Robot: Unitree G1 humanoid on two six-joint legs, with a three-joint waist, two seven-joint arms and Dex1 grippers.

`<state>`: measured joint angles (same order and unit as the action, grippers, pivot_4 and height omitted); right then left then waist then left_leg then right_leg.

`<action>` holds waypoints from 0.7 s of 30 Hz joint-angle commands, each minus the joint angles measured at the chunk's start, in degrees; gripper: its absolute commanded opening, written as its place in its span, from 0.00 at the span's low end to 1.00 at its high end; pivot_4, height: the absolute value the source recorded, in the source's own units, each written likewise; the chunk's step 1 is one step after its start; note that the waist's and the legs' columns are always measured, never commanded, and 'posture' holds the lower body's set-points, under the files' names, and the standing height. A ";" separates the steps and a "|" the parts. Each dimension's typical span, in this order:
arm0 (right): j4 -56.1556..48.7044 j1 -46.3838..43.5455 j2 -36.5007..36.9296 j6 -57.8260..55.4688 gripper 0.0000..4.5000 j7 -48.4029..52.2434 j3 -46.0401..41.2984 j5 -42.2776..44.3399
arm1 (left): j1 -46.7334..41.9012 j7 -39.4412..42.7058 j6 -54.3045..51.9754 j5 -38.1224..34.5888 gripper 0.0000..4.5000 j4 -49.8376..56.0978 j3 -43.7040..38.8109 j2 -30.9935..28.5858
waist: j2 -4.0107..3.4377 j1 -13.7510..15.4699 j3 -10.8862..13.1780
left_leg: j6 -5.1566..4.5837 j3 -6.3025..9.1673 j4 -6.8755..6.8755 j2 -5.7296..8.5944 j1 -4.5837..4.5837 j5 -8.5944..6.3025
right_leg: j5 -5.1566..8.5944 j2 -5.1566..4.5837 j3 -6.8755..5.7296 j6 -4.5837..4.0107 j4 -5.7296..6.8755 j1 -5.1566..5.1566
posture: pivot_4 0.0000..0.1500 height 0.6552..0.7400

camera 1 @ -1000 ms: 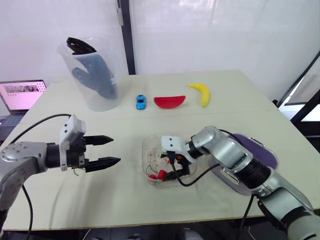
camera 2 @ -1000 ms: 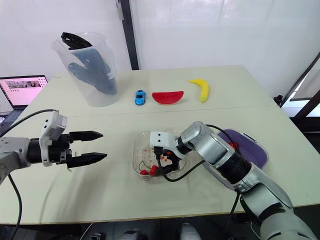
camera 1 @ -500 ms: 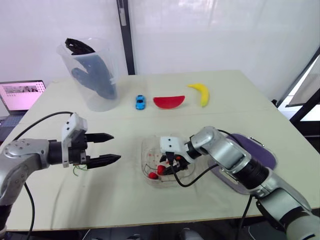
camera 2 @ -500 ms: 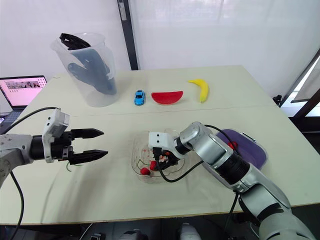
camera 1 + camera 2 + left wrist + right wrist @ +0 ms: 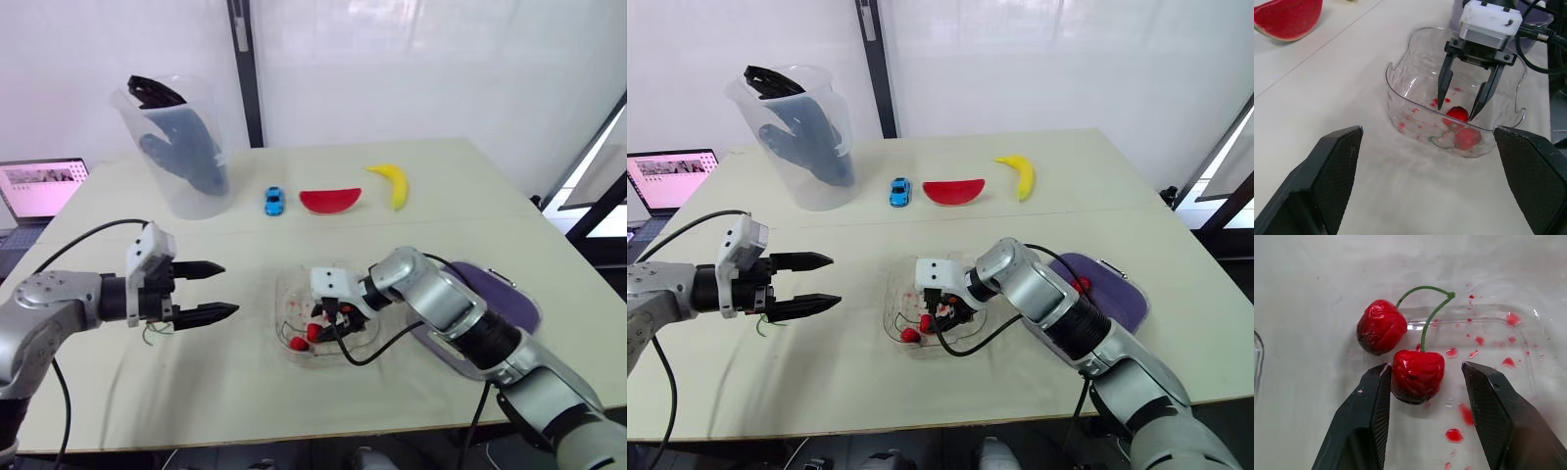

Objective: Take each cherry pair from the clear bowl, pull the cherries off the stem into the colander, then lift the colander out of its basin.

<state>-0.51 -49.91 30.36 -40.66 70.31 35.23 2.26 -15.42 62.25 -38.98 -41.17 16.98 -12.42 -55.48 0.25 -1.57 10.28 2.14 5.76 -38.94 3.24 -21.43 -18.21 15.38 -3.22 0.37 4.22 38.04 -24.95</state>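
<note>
- White walls back a pale tabletop (image 5: 245, 392), where the clear bowl (image 5: 1388, 81) sits towards the front edge, between the robot's two arms.
- Over the past second the right pincer (image 5: 1455, 112) edges across the bowl towards the cherry pair (image 5: 1382, 326). Its fingers now stand partly closed with one cherry between them (no squeeze shows yet).
- The second cherry lies just off one fingertip. Both fruits are joined at the green stem (image 5: 1425, 328) and rest on the juice-spotted bowl floor.
- The left pincer (image 5: 230, 289) hovers on the robot's left of the bowl, apart from it. Its fingers are spread and empty, and it has hardly shifted in that second.
- The colander (image 5: 514, 299) waits in its purple basin at the robot's right, partly behind the right forearm.
- The grasp looks lined up. Closing on the cherry seems the likely next step, while the pull off the stem and the colander lift remain undone.
</note>
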 commanded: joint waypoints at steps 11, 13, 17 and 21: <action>0.75 0.18 -1.73 0.18 0.42 2.02 0.44 -0.89 | -1.33 0.12 1.66 1.27 1.00 0.32 0.18 1.00 | 0.03 -0.84 -0.02 | 0.01 0.01 0.00 0.00 0.02 0.00 | 0.00 0.00 0.00 0.00 0.00 0.03 | 1.00 1.00; -0.46 -0.28 -1.57 -1.22 0.42 2.39 -0.99 0.22 | -1.51 0.16 1.70 1.47 1.00 0.25 0.33 1.16 | 0.04 -0.85 -0.02 | 0.01 0.01 0.00 0.00 0.02 0.01 | 0.00 0.00 0.00 0.00 0.00 0.03 | 1.00 1.00; -2.75 -1.10 -0.35 -3.77 0.42 2.62 -3.51 1.70 | -1.63 0.21 1.68 1.72 1.00 0.23 0.38 1.40 | 0.03 -0.77 -0.02 | 0.01 0.01 0.00 0.00 -0.04 0.00 | 0.00 -0.01 0.00 0.00 0.00 -0.01 | 1.00 1.00; -6.95 -1.27 2.09 -6.93 0.42 2.93 -5.80 3.91 | -1.81 0.20 1.68 1.83 1.00 0.15 0.51 1.81 | 0.02 -0.60 -0.01 | 0.01 0.01 -0.01 0.01 -0.09 0.00 | 0.00 -0.02 0.00 0.00 -0.01 -0.05 | 1.00 1.00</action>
<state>-4.07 -50.15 31.74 -46.59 72.62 32.05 4.74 -16.39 62.26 -38.22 -39.22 16.79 -11.45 -53.68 0.26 -2.17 10.27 2.14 5.77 -38.95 3.25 -21.52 -18.21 15.38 -3.24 0.37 4.22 38.03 -25.00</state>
